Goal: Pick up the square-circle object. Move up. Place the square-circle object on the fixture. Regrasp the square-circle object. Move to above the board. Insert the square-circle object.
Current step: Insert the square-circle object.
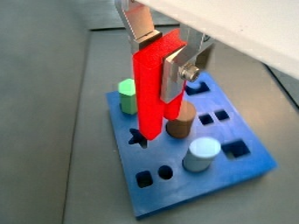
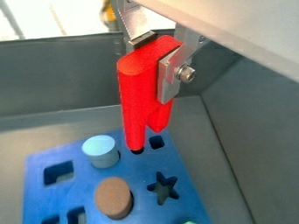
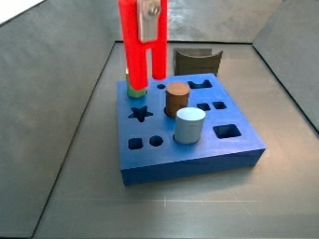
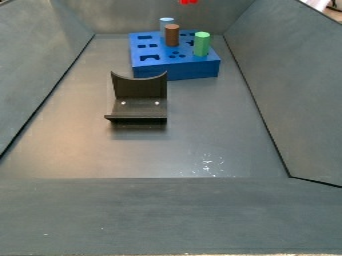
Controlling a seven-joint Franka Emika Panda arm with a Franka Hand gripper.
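Overhead, jaws [image 1: 163, 68] clamping square-circle object [image 1: 149, 87] above board [image 1: 239, 162], fixture [image 4: 136, 97] apart.

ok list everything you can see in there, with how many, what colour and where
board: one, blue, on the grey floor, with cut-out holes in its top
brown peg: one, standing in the board
green peg: one, standing in the board
pale blue peg: one, standing in the board
fixture: one, dark, on the floor apart from the board
red peg: one, upright above the board, held
pincer: one, silver, above the board, shut on the red peg
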